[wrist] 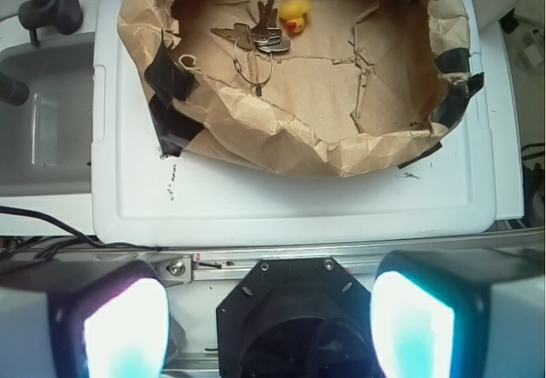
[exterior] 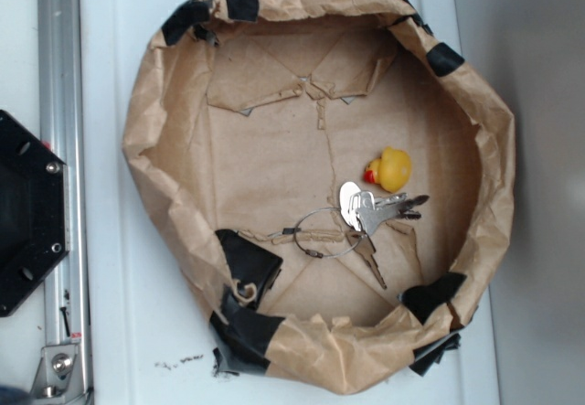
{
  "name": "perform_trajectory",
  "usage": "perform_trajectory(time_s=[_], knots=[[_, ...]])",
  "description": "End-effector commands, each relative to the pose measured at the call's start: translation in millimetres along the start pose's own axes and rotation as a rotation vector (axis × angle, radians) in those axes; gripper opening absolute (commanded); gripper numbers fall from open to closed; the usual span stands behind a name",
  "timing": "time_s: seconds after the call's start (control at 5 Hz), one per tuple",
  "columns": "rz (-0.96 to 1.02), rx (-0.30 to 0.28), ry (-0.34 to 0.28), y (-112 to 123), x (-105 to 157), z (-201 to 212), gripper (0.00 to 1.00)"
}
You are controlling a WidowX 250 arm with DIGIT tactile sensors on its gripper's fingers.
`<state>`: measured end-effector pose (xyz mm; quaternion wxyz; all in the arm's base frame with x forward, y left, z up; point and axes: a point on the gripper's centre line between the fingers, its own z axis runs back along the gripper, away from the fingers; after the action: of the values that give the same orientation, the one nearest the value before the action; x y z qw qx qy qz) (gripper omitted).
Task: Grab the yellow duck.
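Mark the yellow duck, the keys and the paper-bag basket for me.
yellow duck [exterior: 392, 169]: exterior view, middle of its body.
keys [exterior: 366, 209]: exterior view, on the key heads where they overlap.
paper-bag basket [wrist: 281, 135]: wrist view, on its near crumpled wall.

Silver keys [exterior: 375, 211] in paper bowl [exterior: 146, 131]

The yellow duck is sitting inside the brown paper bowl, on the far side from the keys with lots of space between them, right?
Not quite. The yellow duck is inside the brown paper bowl, but it sits right beside the keys, nearly touching them, not across from them. The exterior view shows this plainly.
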<state>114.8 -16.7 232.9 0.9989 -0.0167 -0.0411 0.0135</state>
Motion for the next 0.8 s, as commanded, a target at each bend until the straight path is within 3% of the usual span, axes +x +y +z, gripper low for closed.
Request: perform_trajectory(time_s=[0.0,0.4,0.6], knots=[[0.278,-0.069,-0.209,46,66,-41,1.00],[0.219,-0.068,-0.412,54,141,-98,1.00],[0.063,0.018,-0.348,52,160,-143,1.00]])
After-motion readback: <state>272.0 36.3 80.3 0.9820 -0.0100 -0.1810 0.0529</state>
